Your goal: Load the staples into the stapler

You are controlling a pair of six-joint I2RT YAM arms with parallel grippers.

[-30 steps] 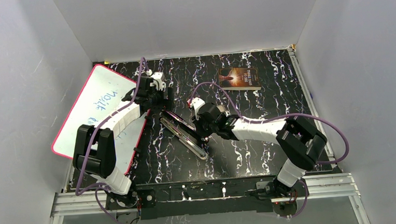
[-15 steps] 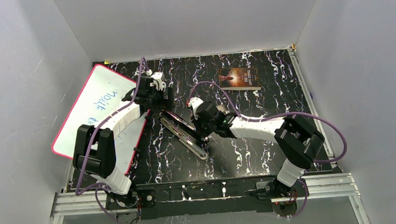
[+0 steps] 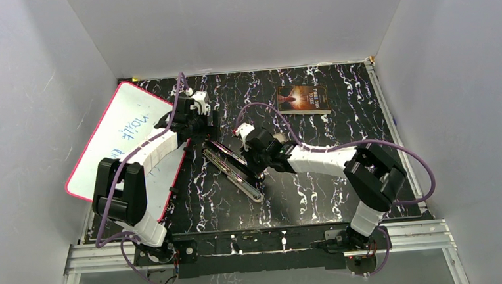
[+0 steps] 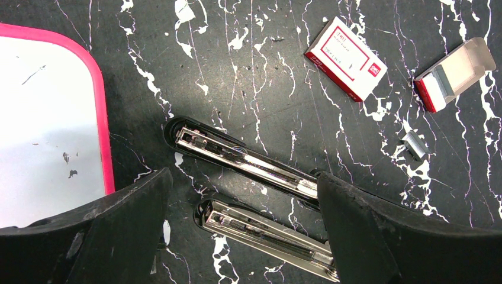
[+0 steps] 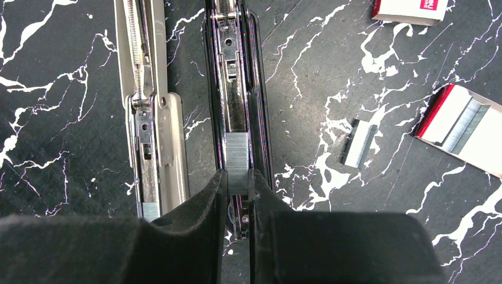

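Staples [image 5: 238,155], one short strip, are pinched at their near end by the right gripper [image 5: 238,183], its jaws closed on them. They lie along the open channel of the stapler [image 5: 234,89], left of the table's middle, beside the whiteboard [image 3: 119,133]. Whether the strip is fully seated I cannot tell. The left gripper [image 4: 243,180] hangs over the stapler, jaws wide apart, holding nothing. To do this well, I judge: hold the strip square to the rails, lower it flat, then release without dragging. A spare strip [image 5: 360,144] lies nearby.
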